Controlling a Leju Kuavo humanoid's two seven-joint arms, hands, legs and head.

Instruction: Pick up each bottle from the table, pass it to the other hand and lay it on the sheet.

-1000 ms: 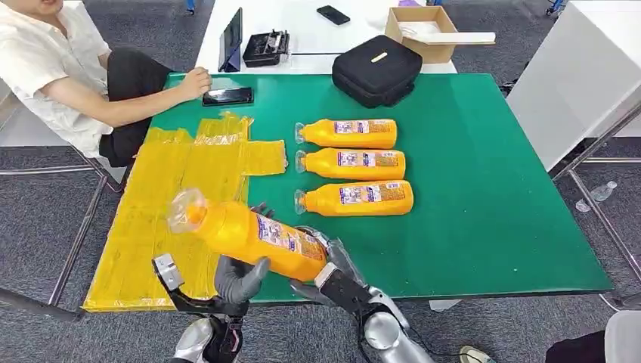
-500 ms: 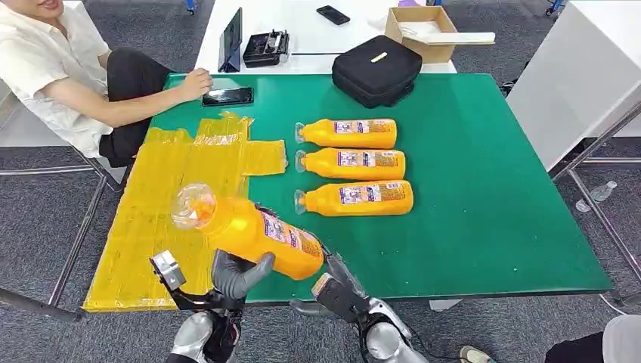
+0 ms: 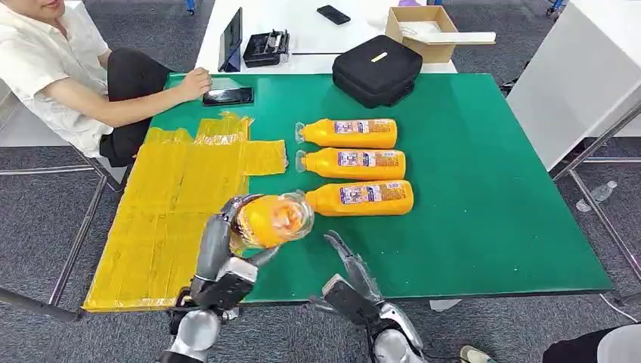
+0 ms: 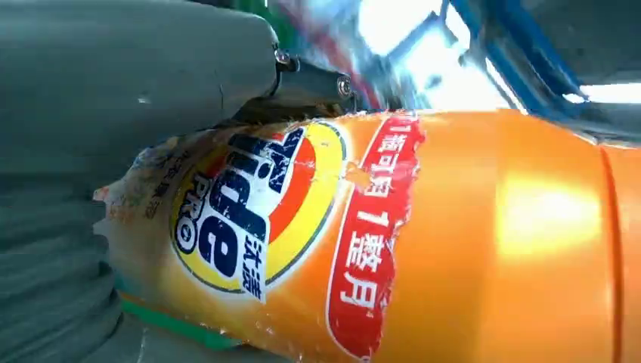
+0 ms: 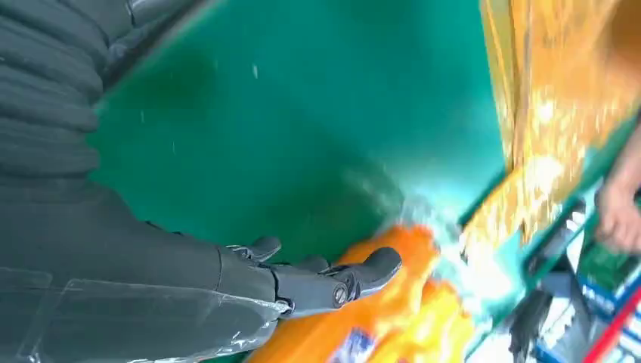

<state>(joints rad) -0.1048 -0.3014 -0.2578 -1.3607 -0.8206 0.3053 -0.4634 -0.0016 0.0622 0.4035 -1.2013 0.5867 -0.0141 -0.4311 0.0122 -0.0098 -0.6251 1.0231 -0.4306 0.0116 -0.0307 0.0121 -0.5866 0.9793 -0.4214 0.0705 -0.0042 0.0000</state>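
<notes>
Starting at your far left, a person [image 3: 53, 76] sits at the table corner, one hand [image 3: 195, 82] resting on the green table [image 3: 484, 189] beside a dark phone [image 3: 227, 96]. Next comes the yellow sheet [image 3: 166, 204], spread flat over the table's left part and reaching its near edge. At the sheet's right border you have the left hand [image 3: 219, 257] raised, fingers wrapped around the held bottle [image 3: 270, 221]; the bottle is off the table and tipped so its clear cap end faces the head camera. Your left wrist view shows the same orange body with its torn label [image 4: 257, 219] pressed against the grey thumb. Just right of it, the right hand [image 3: 349, 276] hovers over the near table edge, fingers spread and holding nothing, apart from the bottle. Beyond, three more bottles lie on their sides in a row, caps pointing left: near bottle [image 3: 359, 197], middle bottle [image 3: 354, 163], far bottle [image 3: 349, 133]. Behind them a black bag [image 3: 376, 69] sits at the far edge, and a cardboard box [image 3: 423, 30] on the white table beyond.
</notes>
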